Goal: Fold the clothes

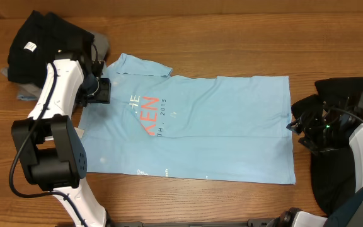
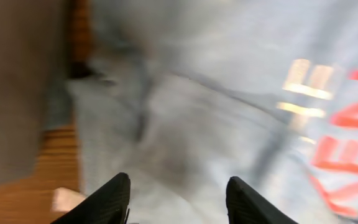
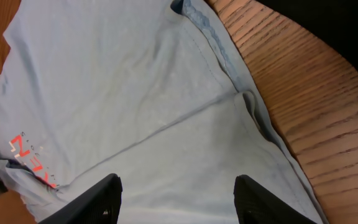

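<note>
On the table (image 1: 232,205): our shirt (image 1: 219,120) runs sideways, collar (image 1: 145,68) left, hem (image 1: 290,126) right
Left gripper (image 1: 101,90): spread, over the collar end, nearer it
Right gripper (image 3: 176,186): spread, at the hem

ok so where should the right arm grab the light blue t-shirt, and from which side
Probably the hem at the T-shirt's right end, near the small pucker, coming in low from the bare table side. The shirt lies flat, so only that stitched, slightly raised edge gives the open right fingers something to pinch.
</note>
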Available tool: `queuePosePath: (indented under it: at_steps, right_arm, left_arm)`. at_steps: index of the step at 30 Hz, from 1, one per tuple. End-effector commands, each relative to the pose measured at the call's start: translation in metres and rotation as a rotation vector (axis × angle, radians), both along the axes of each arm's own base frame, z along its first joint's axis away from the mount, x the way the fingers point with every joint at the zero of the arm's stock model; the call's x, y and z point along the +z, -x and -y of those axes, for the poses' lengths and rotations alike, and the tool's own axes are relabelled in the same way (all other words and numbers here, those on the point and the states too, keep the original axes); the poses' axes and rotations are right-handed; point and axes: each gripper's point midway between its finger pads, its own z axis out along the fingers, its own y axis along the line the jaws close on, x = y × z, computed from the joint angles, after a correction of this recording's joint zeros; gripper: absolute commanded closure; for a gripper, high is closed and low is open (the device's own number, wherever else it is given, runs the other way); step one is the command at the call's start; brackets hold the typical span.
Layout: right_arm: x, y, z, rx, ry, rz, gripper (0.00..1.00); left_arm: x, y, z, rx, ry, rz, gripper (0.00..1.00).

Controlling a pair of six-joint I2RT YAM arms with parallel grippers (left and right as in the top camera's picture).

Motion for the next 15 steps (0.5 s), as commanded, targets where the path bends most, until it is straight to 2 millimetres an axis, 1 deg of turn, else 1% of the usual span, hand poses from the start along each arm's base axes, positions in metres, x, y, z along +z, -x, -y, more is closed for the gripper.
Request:
queuePosePath:
  at_steps: [1,2,3,4,9,12,15]
  right_arm:
    - [0.006,-0.006,0.001,0.006,0.006,0.024,0.38]
    - [0.006,-0.006,0.001,0.006,0.005,0.024,0.38]
    - [0.006,-0.006,0.000,0.006,0.004,0.022,0.38]
    - [0.006,-0.006,0.000,0.006,0.004,0.021,0.38]
    - [0.006,-0.005,0.000,0.006,0.002,0.018,0.38]
    - [0.006,-0.005,0.000,0.006,0.002,0.017,0.38]
    - [0.005,-0.004,0.000,0.006,0.001,0.014,0.38]
  left_arm:
    - [0.028,-0.013,0.051,-0.125,0.170,0.084,0.51]
    - [0.027,-0.012,0.056,-0.137,0.157,0.077,0.52]
    - [0.021,-0.010,0.060,-0.135,0.123,0.062,0.52]
    - [0.018,-0.010,0.062,-0.129,0.104,0.055,0.52]
    - [-0.009,-0.009,0.077,-0.133,-0.007,0.017,0.53]
    - [-0.022,-0.009,0.075,-0.112,-0.091,-0.007,0.48]
    - [-0.031,-0.006,0.069,-0.117,-0.150,-0.032,0.47]
